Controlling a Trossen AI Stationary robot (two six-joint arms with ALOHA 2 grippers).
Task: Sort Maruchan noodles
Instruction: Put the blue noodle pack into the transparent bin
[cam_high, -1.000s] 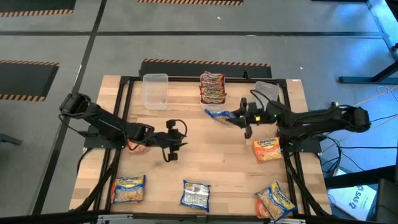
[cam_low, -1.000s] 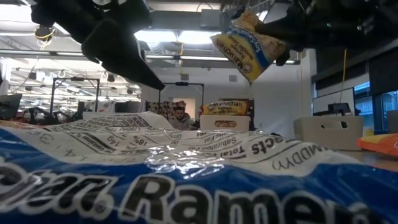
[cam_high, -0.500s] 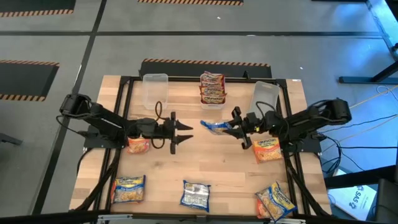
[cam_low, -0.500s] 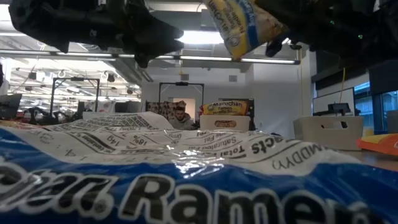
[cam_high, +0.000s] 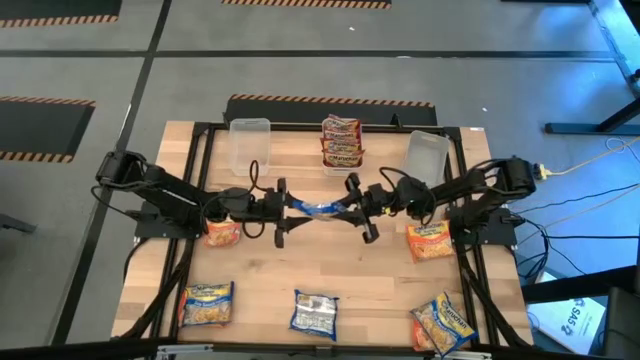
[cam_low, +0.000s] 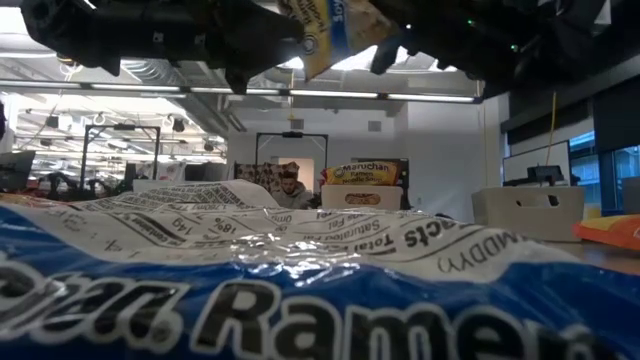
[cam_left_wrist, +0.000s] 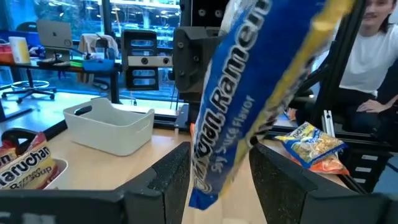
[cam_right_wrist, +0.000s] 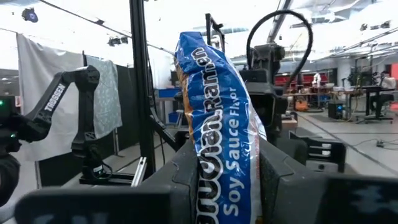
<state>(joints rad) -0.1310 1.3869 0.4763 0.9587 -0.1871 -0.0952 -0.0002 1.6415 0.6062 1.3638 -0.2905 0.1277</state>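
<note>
My right gripper (cam_high: 358, 207) is shut on a blue-white Maruchan packet (cam_high: 320, 208), held in the air over the table's middle. The packet shows at the top of the low view (cam_low: 325, 30). My left gripper (cam_high: 283, 212) is open and points level at the right gripper. Its fingers stand on either side of the packet's free end (cam_left_wrist: 208, 180). Red packets (cam_high: 341, 140) are stacked in a bin at the far edge. Orange-yellow packets (cam_high: 207, 303) (cam_high: 428, 240) (cam_high: 443, 322), an orange one (cam_high: 222, 233) and another blue-white one (cam_high: 314, 313) lie flat on the table. My right gripper pinches one end of the blue packet (cam_right_wrist: 224, 186) between its two fingers (cam_right_wrist: 186, 180), coming level from the table's right. The packet is lifted clear and sticks out toward the left gripper. My left gripper: I cannot tell whether its fingers touch the packet's free end.
A clear bin (cam_high: 250, 145) stands at the far left of the table and another (cam_high: 426, 155) at the far right. The near blue-white packet (cam_low: 300, 280) fills the low view's lower half. A person (cam_left_wrist: 373, 56) sits beyond the table.
My right gripper carried the blue packet toward the table's left, from near the far-right bin to the middle. My left gripper swung up from slanting down to pointing level toward the table's right. The packet's free end now lies between the left gripper's fingers.
</note>
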